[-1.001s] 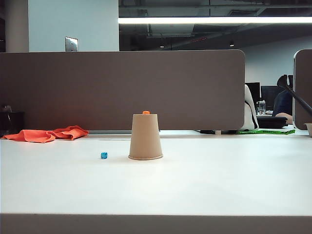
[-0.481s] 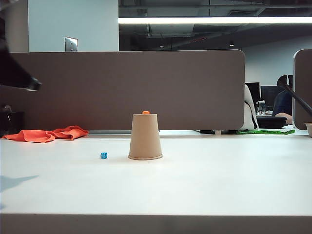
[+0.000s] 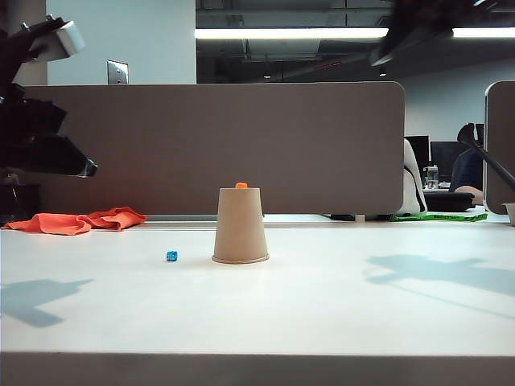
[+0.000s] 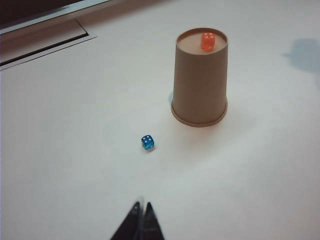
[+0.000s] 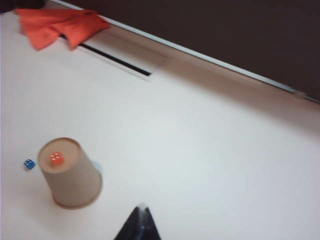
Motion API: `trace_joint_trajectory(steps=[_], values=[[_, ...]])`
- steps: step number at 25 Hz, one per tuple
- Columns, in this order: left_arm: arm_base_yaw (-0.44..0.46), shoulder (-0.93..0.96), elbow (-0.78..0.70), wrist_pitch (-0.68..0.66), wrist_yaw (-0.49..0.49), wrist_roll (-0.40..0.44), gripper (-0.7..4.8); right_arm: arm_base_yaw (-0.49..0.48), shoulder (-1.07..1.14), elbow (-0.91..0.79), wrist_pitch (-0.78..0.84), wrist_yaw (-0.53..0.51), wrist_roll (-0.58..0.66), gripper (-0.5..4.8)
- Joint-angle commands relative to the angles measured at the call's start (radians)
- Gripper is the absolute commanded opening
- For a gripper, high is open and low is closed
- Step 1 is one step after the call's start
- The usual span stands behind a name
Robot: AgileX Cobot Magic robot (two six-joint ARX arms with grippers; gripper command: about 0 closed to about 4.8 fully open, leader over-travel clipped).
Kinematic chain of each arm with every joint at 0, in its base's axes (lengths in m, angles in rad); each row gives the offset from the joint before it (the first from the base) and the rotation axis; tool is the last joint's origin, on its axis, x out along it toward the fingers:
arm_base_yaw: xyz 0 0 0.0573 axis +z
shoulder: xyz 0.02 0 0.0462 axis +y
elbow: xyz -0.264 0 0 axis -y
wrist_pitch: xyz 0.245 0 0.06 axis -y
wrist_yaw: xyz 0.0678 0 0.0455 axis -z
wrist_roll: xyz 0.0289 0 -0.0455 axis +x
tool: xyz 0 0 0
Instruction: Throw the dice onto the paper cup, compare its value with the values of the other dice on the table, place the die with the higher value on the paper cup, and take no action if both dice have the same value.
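Note:
The paper cup [image 3: 240,227] stands upside down mid-table, and the orange dice [image 3: 241,186] rests on its upturned base. In the left wrist view the dice [image 4: 208,41] sits on the cup [image 4: 200,82]. The blue other dice [image 3: 171,256] lies on the table just left of the cup, apart from it [image 4: 147,142]. My left gripper [image 3: 88,169] hangs shut and empty high at the left edge [image 4: 141,205], short of the blue die. My right gripper [image 3: 376,59] is shut and empty, high at the upper right [image 5: 142,207], with the cup [image 5: 72,175], orange dice [image 5: 56,158] and blue die [image 5: 29,164] off to one side.
A crumpled orange cloth [image 3: 76,221] lies at the table's back left [image 5: 60,25]. A brown partition [image 3: 241,145] runs behind the table, with a cable slot [image 5: 117,61] along its foot. The table's front edge [image 3: 257,355] is near the camera.
Both arms have swung into the exterior view: the left further in from the left edge, the right from the top right. Their shadows now fall on the table. Cup and dice have not moved.

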Motion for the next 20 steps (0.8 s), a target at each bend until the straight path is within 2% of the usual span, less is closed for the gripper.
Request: trace_joint_trajectory(steps=[1,4,11,14,17,20], values=[[0.000,0.025,0.004,0.060,0.001,0.004,-0.05,0.041,0.098,0.010,0.117,0.002,0.003,-0.05],[0.000,0.043,0.004,0.079,0.005,0.003,-0.05,0.054,0.177,0.032,0.145,0.002,0.037,-0.05],[0.000,0.133,0.004,0.132,0.005,0.004,-0.05,0.081,0.346,0.210,0.109,0.005,0.058,-0.05],[0.000,0.192,0.004,0.179,0.009,0.008,-0.05,0.082,0.424,0.341,0.053,0.005,0.057,-0.05],[0.000,0.214,0.005,0.201,0.037,0.051,-0.05,0.082,0.464,0.407,0.011,0.006,0.058,-0.05],[0.000,0.225,0.007,0.209,0.057,0.056,-0.05,0.083,0.501,0.472,-0.051,0.032,0.057,-0.05]])
